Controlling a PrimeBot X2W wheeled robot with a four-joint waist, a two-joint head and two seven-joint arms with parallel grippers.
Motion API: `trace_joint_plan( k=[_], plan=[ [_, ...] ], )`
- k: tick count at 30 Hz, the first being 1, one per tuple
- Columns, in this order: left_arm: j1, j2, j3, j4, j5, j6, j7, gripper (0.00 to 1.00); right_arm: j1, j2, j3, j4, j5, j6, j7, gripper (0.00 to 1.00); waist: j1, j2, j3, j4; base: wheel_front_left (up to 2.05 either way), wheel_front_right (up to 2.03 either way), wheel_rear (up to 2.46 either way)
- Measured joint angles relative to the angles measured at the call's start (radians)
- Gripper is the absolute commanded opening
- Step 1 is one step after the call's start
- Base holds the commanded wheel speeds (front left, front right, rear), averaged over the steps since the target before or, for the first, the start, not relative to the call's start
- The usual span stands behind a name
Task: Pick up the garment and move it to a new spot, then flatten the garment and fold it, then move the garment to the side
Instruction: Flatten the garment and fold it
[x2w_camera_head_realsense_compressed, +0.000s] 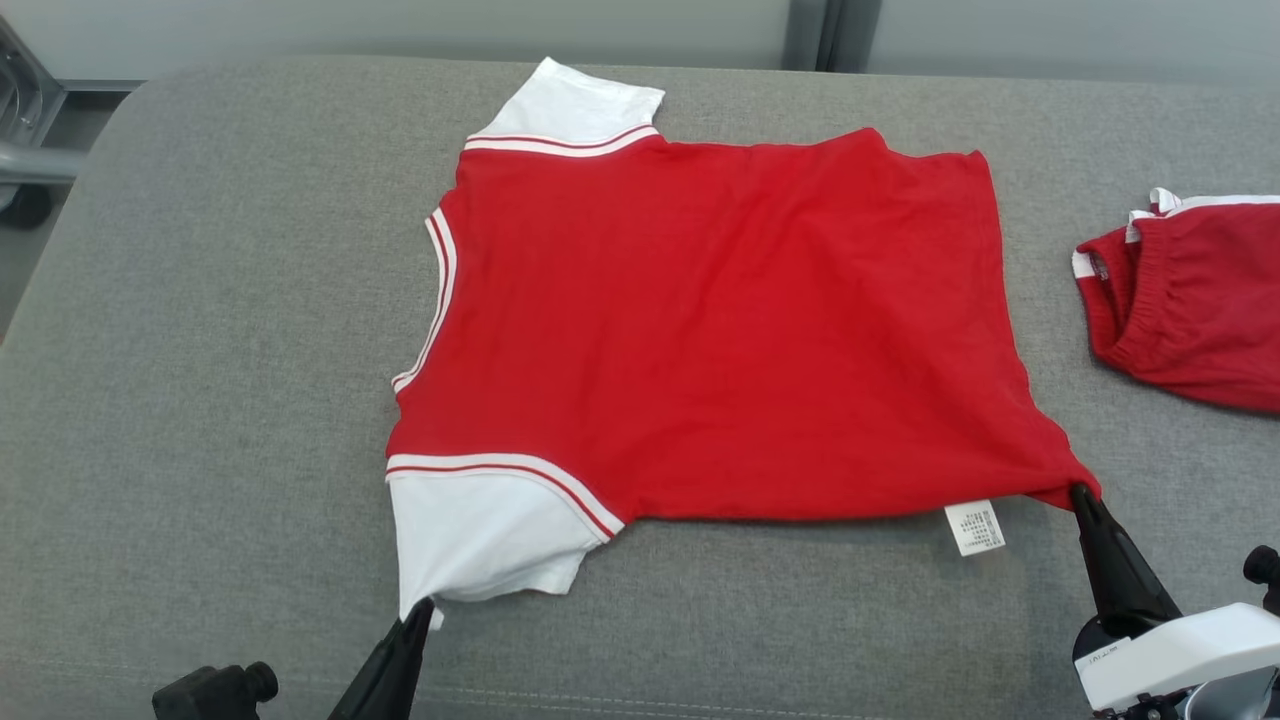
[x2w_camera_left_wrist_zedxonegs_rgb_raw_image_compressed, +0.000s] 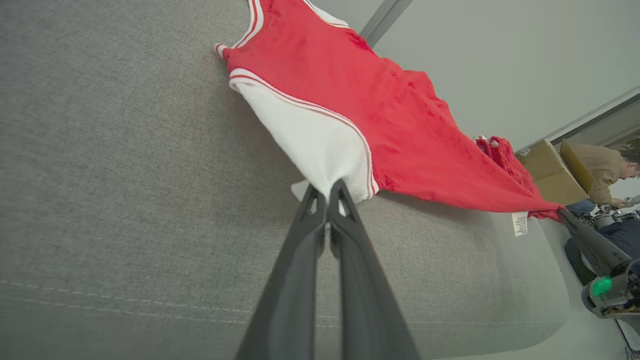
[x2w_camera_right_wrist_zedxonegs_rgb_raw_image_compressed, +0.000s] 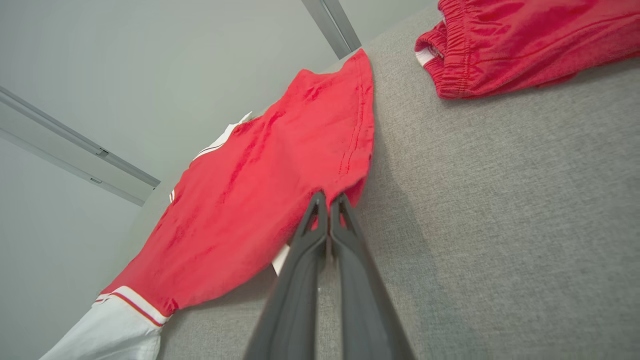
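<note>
Red shirt lies spread on grey cushion; left gripper pinches white sleeve, right gripper pinches hem corner, likely tensioning the near edge to flatten it.

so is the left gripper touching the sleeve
Touching: the left wrist view shows the left gripper pinching the sleeve at its edge, jaws shut on the cloth.

Left tool clamped on white sleeve of red shirt, grey cushion beneath.
</note>
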Motion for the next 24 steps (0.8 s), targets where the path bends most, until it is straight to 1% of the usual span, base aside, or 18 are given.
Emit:
trace_joint_plan(
  k=[4, 13, 19, 24],
  plan=[
    [0.036, 0.011, 0.012, -0.009, -0.009, 0.023, 0.024, 0.00, 0.010, 0.000, 0.002, -0.009, 0.000, -0.006, 0.009, 0.00, 0.0000, 0.0000, 0.012, -0.002, 0.00, 0.00, 0.00],
    [0.039, 0.023, 0.015, -0.032, -0.010, 0.040, 0.062, 0.00, 0.004, 0.005, 0.024, 0.011, -0.013, -0.010, 0.019, 0.00, 0.0000, 0.0000, 0.051, -0.021, 0.00, 0.00, 0.00],
    [0.034, 0.054, 0.025, -0.079, -0.010, 0.050, 0.096, 0.00, -0.023, 0.006, 0.025, 0.000, -0.013, -0.010, 0.026, 0.00, 0.0000, 0.0000, 0.082, -0.030, 0.00, 0.00, 0.00],
    [0.021, 0.093, 0.045, -0.131, -0.010, 0.059, 0.134, 0.00, -0.082, 0.003, 0.030, -0.016, -0.014, -0.010, 0.039, 0.00, 0.0000, 0.0000, 0.114, -0.040, 0.00, 0.00, 0.00]
  ],
)
